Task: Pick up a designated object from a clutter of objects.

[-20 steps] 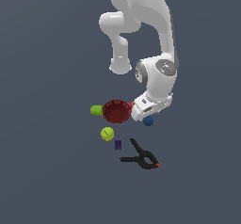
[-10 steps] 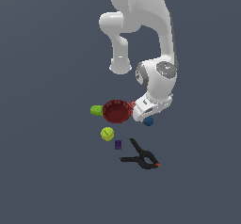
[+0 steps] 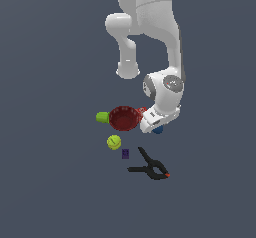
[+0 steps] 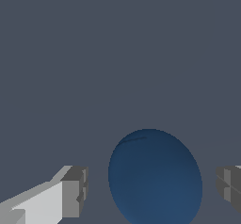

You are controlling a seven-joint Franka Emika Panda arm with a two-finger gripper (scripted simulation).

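The designated object, a plain dark blue ball [image 4: 155, 176], lies on the dark floor between my two fingers [image 4: 70, 195], with a gap on each side. My gripper [image 4: 150, 192] is open around it. In the exterior view only part of the blue ball [image 3: 158, 130] peeks out beneath my white hand, and my gripper [image 3: 156, 127] hangs low over it. The clutter of objects spreads to the exterior view's left of the hand and in front of it.
A dark red bowl [image 3: 123, 118] sits right beside my hand, with a green cup [image 3: 102, 117] beyond it and a sliver of red box [image 3: 143, 110] at its edge. A tennis ball [image 3: 114, 142], purple cube [image 3: 125, 153] and black clamp [image 3: 150, 167] lie nearer the camera.
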